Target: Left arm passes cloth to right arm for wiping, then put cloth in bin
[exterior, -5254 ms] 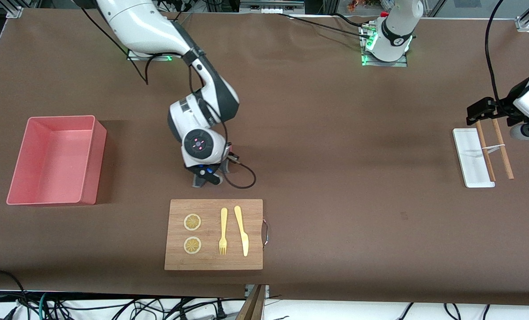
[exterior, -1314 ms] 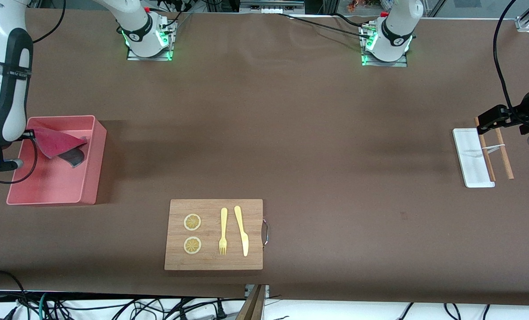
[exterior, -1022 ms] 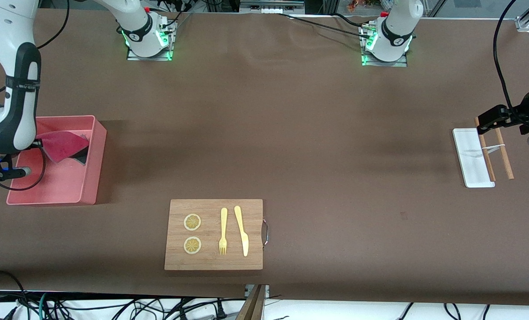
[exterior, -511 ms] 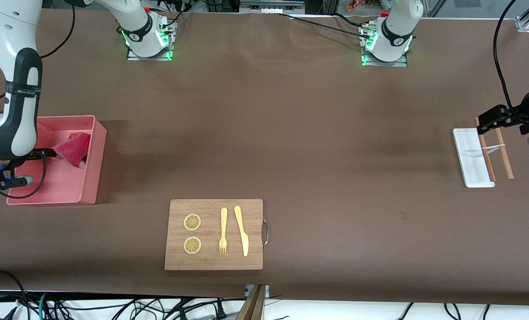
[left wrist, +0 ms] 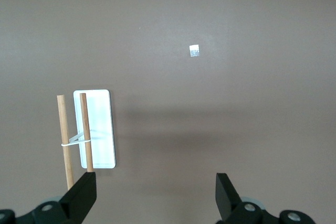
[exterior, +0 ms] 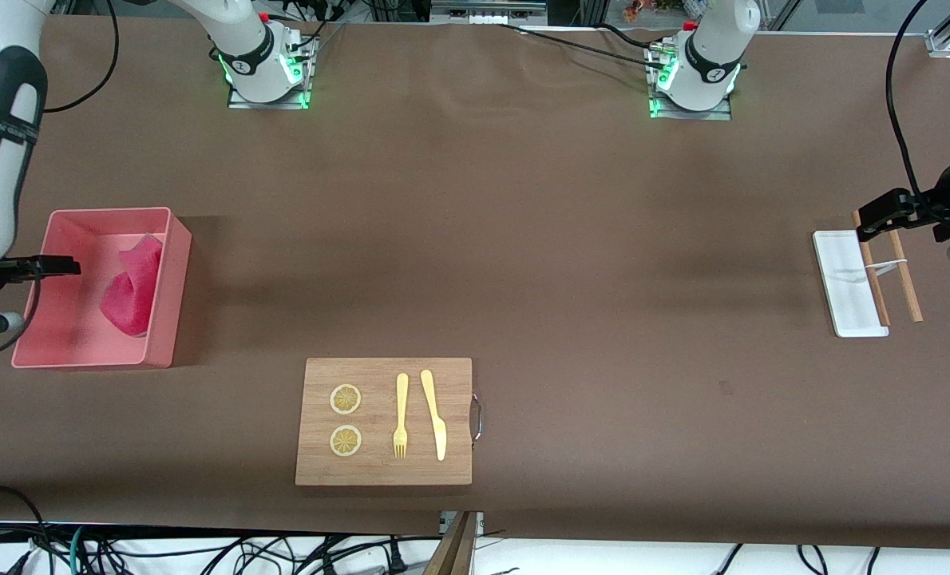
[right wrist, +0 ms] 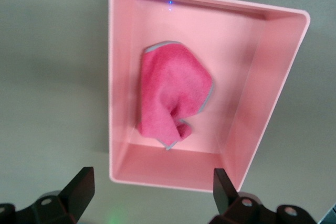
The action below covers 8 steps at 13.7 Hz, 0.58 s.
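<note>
Where the front view is taken first, the scene is set out as follows.

Front view, bin (exterior: 173, 279): it is seen at the right arm's end of the table, resting flat.
Front view, cloth (exterior: 133, 287): it is crumpled inside the bin, pink face up, against the wall toward the left arm's end.
Front view, right gripper (exterior: 40, 267): it is held over the bin's rim at the table's end, with nothing gripped; its fingers are not made out clearly here.
Front view, left gripper (exterior: 884, 217): it is held over the tray (exterior: 842, 275) and the sticks (exterior: 902, 267) at the left arm's end, where this arm waits.
Front view, board (exterior: 385, 422): it is laid nearer the camera than the bin, carrying two lemon slices (exterior: 346, 398), a fork (exterior: 401, 415) and a knife (exterior: 434, 414).

Left wrist view, left gripper (left wrist: 156, 195): the fingers are spread wide and nothing is held between them.
Left wrist view, tray (left wrist: 102, 129): it is shown on the bare table, with the two sticks (left wrist: 85, 132) partly across one of its long edges.

Right wrist view, right gripper (right wrist: 152, 190): the fingers are spread wide apart and empty, above the bin (right wrist: 252, 124).
Right wrist view, cloth (right wrist: 173, 95): it is lying loose on the bin's floor, apart from both fingers, a grey edge showing.
</note>
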Motion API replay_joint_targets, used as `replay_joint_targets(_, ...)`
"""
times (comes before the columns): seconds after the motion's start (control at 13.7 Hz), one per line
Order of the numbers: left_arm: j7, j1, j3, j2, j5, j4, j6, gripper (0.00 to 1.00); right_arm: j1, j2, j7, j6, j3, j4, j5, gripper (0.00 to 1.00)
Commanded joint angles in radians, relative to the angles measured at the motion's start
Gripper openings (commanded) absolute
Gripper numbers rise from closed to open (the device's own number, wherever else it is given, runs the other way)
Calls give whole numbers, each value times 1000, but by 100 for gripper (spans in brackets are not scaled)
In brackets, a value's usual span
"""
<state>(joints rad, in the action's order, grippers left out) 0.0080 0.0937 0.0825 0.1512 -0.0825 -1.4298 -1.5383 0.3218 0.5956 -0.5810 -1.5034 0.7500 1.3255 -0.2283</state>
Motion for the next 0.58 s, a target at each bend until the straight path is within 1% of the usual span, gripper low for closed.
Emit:
replay_joint_targets(0.0,23,1,-3,10,20,28,17,100,-4,-66,85,80,-26,-48,-3,100)
replay_joint_targets(0.07,23,3,-3,10,20,28,17,100,-15,-103,160,94,-78,-48,9,100)
replay_joint_targets(0.15,23,1,-3,10,21,28,17,100,-41,-147,231,110,-154,-48,59,100)
replay_joint_targets(0.22,23,1,-3,10,21,29,17,100,-93,-195,321,123,-267,-46,125,100)
replay_joint_targets(0.29,23,3,-3,10,24,28,17,100,-157,-241,417,123,-405,-42,191,100)
replay_joint_targets(0.36,21,3,-3,11,33,28,17,100,-224,-278,508,124,-522,-25,222,100)
replay_joint_targets(0.44,23,3,-3,11,40,28,17,100,-266,-316,579,123,-602,6,218,100)
replay_joint_targets(0.51,21,3,-3,11,40,28,17,100,-282,-359,621,118,-657,38,218,100)
